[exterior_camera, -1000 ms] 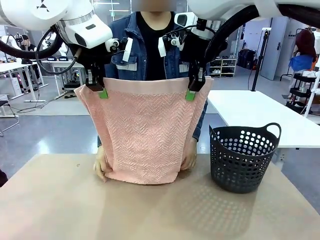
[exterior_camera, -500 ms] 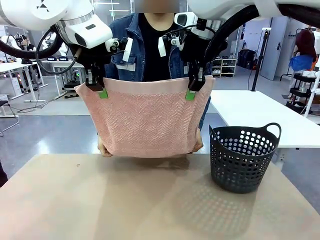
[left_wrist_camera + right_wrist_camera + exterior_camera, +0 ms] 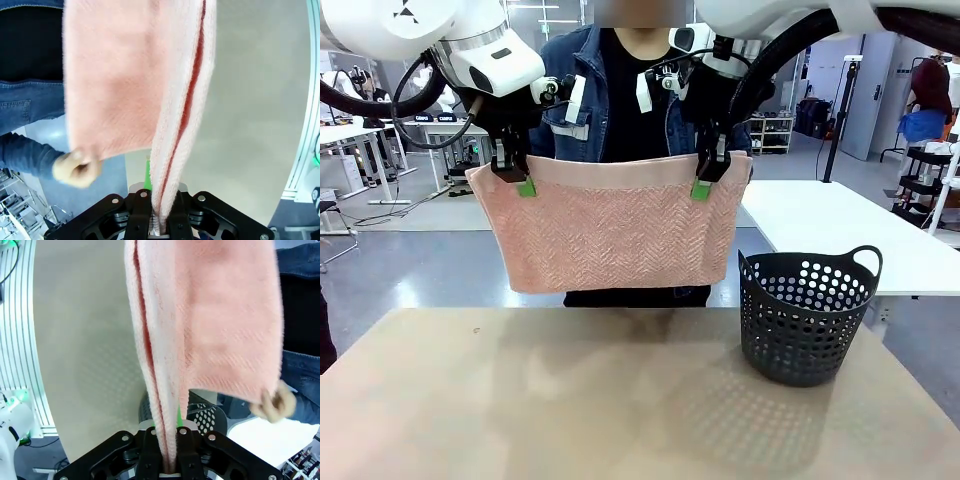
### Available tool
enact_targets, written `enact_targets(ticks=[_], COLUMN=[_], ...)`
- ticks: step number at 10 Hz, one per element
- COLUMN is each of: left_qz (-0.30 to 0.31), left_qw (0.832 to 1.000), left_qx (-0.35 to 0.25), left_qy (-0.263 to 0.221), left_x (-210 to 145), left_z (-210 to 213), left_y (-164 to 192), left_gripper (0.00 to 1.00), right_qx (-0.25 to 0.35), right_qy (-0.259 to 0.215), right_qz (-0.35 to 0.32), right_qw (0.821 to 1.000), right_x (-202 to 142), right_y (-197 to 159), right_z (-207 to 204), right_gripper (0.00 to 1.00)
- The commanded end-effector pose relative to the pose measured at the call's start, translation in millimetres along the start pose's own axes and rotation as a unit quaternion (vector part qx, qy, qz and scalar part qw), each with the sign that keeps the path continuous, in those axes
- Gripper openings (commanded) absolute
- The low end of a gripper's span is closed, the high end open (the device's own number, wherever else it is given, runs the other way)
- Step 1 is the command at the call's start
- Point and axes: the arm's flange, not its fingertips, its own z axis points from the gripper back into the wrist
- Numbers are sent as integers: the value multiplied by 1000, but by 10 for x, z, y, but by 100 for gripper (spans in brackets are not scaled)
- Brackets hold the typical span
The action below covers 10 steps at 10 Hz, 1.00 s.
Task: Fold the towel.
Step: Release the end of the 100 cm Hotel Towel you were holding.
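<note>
As you held this pose, the towel [image 3: 615, 235] hung in the air above the far edge of the desk [image 3: 520, 400], clear of its surface. The dark basket [image 3: 807, 315] stood apart from it by the desk's right edge.

Your left jaws were clamped tight on the towel's top edge near one upper corner. Your right jaws were clamped the same way near the other corner. The green pads [image 3: 526, 187] showed against the pink cloth in the front view. In both wrist views the cloth ran out from between the jaws in what looked like two layers.

The person [image 3: 630, 100] stood behind the towel. In the left wrist view a hand [image 3: 75, 168] gripped a corner of the layer on the person's side. In the right wrist view another hand [image 3: 274, 404] gripped the matching corner. Both hands were near your jaws but apart from them, and that layer was blurred.

From the front, the towel showed as a short, wide band, not at full length. I judged from this that the first fold, bottom edge up to top edge, was under way but not finished, since the lifted corners had not met the edge you held. As I read it, you had left to bring those edges together, make any further fold and lay the towel on the desk.
</note>
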Motion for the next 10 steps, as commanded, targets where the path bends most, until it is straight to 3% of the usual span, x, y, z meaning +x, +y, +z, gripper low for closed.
enact_targets(ticks=[1,10], left_qz=[-9,-9], left_qw=[1000,1000], left_qx=[0,0], left_qy=[1,1], left_x=[-19,-19], left_z=[23,23], left_y=[8,8], left_gripper=[0,0], right_qx=[1,1], right_qy=[1,1], right_qz=[7,7], right_qw=[1000,1000], right_x=[-17,-17], right_y=[-2,-2], right_z=[15,15], right_gripper=[0,0])
